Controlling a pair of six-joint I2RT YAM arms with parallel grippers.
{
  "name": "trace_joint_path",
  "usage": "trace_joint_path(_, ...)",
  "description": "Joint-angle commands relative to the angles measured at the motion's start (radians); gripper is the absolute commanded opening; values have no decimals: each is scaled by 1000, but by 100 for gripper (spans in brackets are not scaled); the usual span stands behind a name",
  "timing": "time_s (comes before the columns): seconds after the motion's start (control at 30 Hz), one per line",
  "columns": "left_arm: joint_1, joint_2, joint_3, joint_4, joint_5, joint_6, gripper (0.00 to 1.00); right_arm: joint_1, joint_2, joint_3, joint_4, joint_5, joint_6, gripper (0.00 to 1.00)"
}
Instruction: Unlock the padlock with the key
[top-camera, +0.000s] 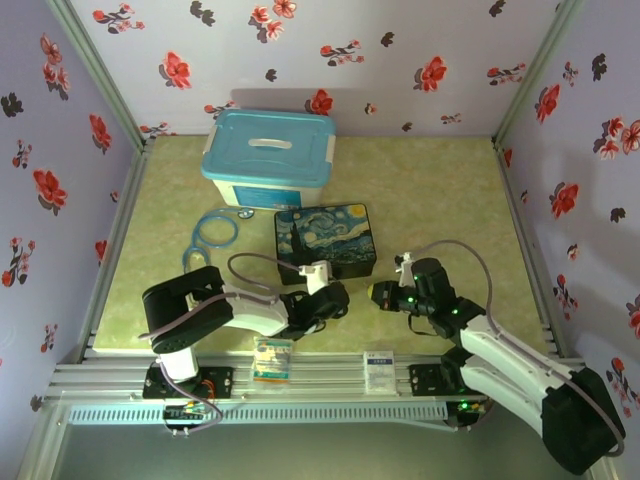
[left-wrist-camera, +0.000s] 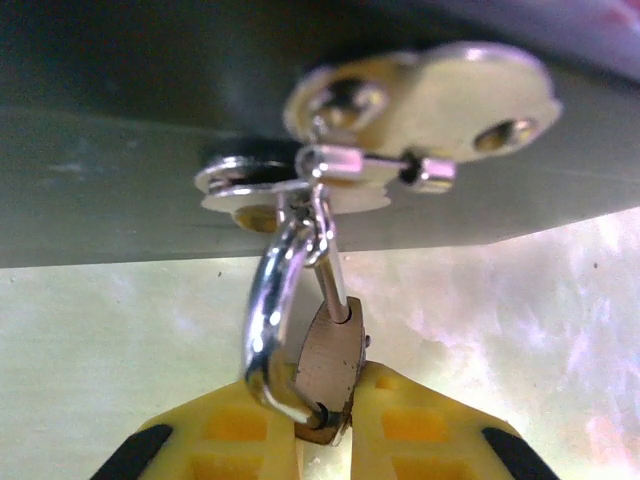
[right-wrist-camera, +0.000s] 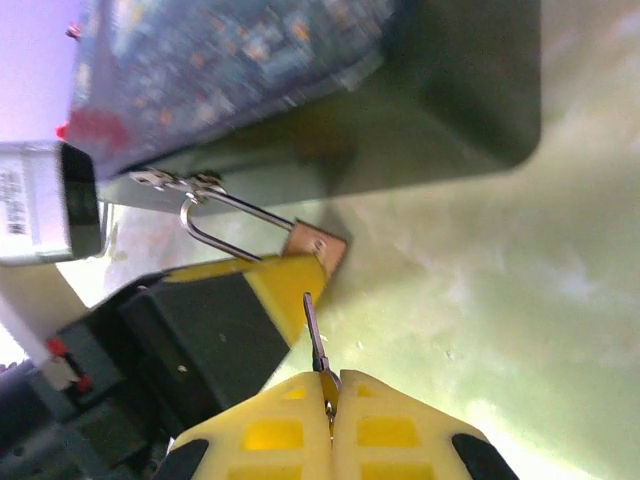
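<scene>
1. Brass-gold padlock (left-wrist-camera: 330, 365): it hangs by its silvery shackle (left-wrist-camera: 272, 300) from the hasp (left-wrist-camera: 330, 165) on the front of the painted box (top-camera: 325, 238), just above the tabletop (right-wrist-camera: 520, 300). The shackle looks seated, so I judge it locked.
2. Left end effector (left-wrist-camera: 328, 400): closed on the padlock body, which is pinched between its yellow pads.
3. Right end effector (right-wrist-camera: 332, 385): fully closed, pinching the head of the dark grey key (right-wrist-camera: 314, 335). The blade points toward the padlock, and its tip is near the body's lower end but apart from it, just beside the left pad.
4. Step in hand, as I judge it: insertion. The keyway is hidden from me, so I cannot confirm alignment.
5. Recommended handling:
   - Hold the left grip firm so the lock cannot swing on the hasp.
   - Line the blade up with the body's long axis.
   - Advance slowly and keep clear of the yellow pad.
6. Risk: the thin key may pivot in the pinch if its tip catches. In that case I would back off and re-aim rather than push. I would turn only once the blade is fully home.
</scene>
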Motion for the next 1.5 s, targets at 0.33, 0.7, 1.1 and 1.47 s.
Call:
trace_joint_path(0.33,25,-136,-96,221,131,-89,0,38,72,-113,243,-205,212,0)
trace_joint_path(0.7,41,-100,-181,505,166,-193,0,9,104,-144,422,-239,309,0)
trace_joint_path(1.1,43,-75,-228,664,163,-240,0,-64,209,-198,647,-294,362,0)
trace_joint_path(1.47,42,-72,-230,693,160,-254,0,-124,260,-182,717,-329,383,0)
